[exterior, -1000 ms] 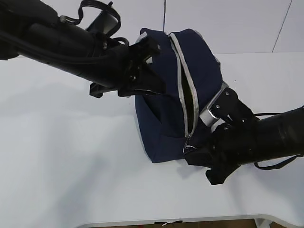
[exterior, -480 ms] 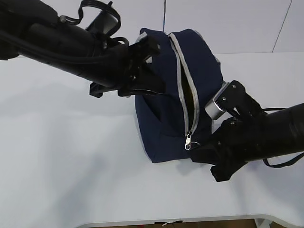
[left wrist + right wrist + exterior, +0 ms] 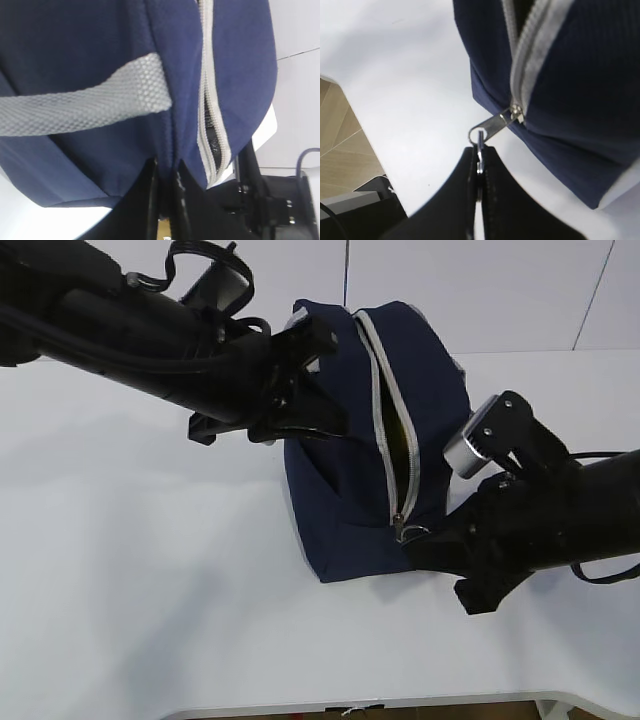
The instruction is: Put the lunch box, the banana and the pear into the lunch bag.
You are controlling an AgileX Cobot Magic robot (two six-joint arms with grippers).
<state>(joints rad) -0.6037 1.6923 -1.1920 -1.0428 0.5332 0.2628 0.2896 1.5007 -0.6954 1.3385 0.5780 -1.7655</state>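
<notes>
The lunch bag (image 3: 375,440) sits in the middle of the bench (image 3: 130,590). The right tool (image 3: 479,167) pinches the ring pull (image 3: 478,137) and has lifted it upward. The left tool (image 3: 165,200) still pinches the bag's fabric. The zipper gap is about as wide as before.

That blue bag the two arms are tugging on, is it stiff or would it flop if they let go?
Probably floppy: the lunch bag is soft fabric, creasing where the left end effector pinches it. It would likely slide when pulled by the ring pull, hence the second grip. It seems to stand boxy, perhaps propped by contents.
</notes>
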